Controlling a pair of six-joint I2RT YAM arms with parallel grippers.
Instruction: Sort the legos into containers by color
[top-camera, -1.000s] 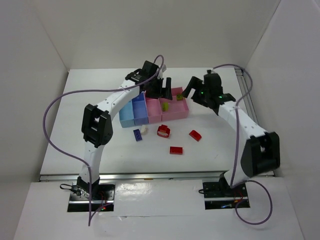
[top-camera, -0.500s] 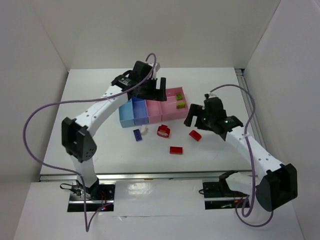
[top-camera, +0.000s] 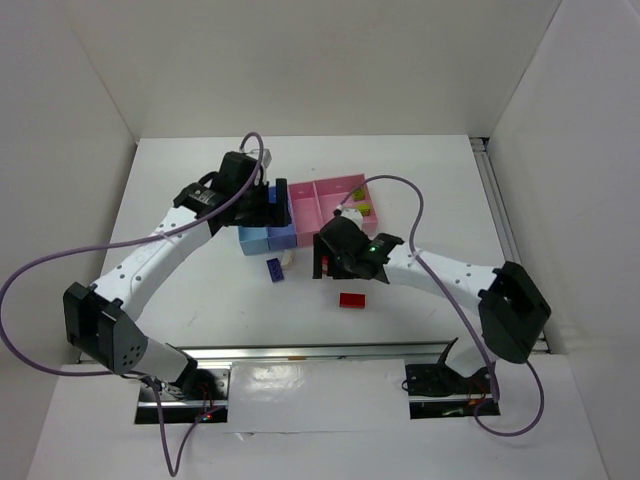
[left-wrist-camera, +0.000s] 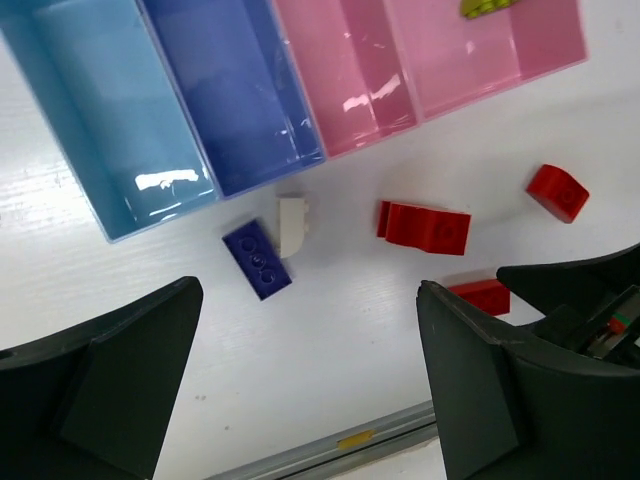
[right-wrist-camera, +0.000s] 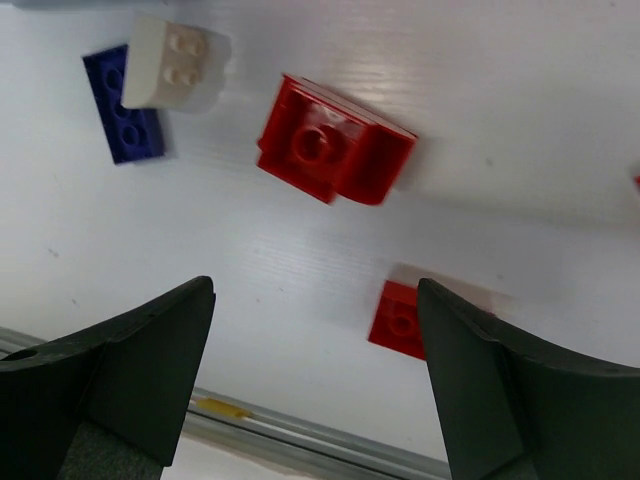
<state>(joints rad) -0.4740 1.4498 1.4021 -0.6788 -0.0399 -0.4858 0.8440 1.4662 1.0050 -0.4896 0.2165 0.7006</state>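
Hovering where, the two grippers? (Student)

In the overhead view the left gripper (top-camera: 277, 203) is hanging over the far end of the darker blue bin (top-camera: 284, 237), near centre frame. The right gripper (top-camera: 325, 257) is hanging just below the pink bin (top-camera: 306, 210). Both pairs of fingers are standing spread apart, pinching nothing. (Tutor)

And where are the legos lying? (Student)

Two lime green legos are lying in the wider pink bin (top-camera: 340, 190). The rest are lying on the table (left-wrist-camera: 330, 350). In the left wrist view, the dark blue lego (left-wrist-camera: 257, 260) and the whitish lego (left-wrist-camera: 292, 225) are touching, just below the darker blue bin and near the light blue bin (left-wrist-camera: 100, 110). A small red lego (left-wrist-camera: 558, 192) is lying at the right. In the right wrist view, the arched red lego (right-wrist-camera: 335, 153) is lying above the finger gap, with a flat red lego (right-wrist-camera: 400, 320) lower right. (Tutor)
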